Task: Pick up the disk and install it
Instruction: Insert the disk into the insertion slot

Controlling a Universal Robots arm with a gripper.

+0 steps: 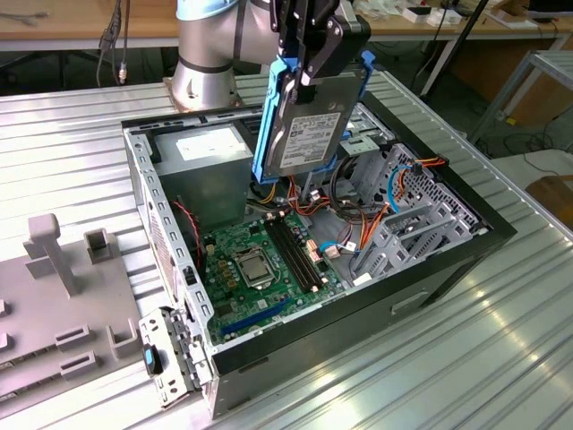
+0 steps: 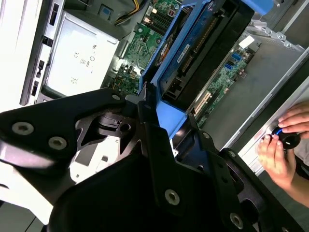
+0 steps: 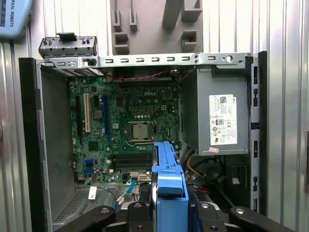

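The disk (image 1: pixel 309 125), a silver-grey hard drive with a pale label and bright blue rails, hangs tilted on edge above the open computer case (image 1: pixel 448 260). My gripper (image 1: pixel 315 55) is shut on its upper end, black fingers clamping the blue rail. The drive sits over the back middle of the case, above the cables between the power supply and the drive cage, touching nothing below. In both wrist views the disk (image 2: pixel 193 53) (image 3: pixel 168 174) juts out from between the black fingers (image 2: pixel 154 140), with the green motherboard (image 3: pixel 120 130) beyond it.
A grey power-supply box (image 1: pixel 201 157) with a white sticker fills the case's back corner. A metal drive cage (image 1: pixel 403 224) with orange and blue cables stands on the exterior view's right. A grey fixture plate (image 1: pixel 54 296) lies left of the case. A person's hand (image 2: pixel 282 145) shows beside the case.
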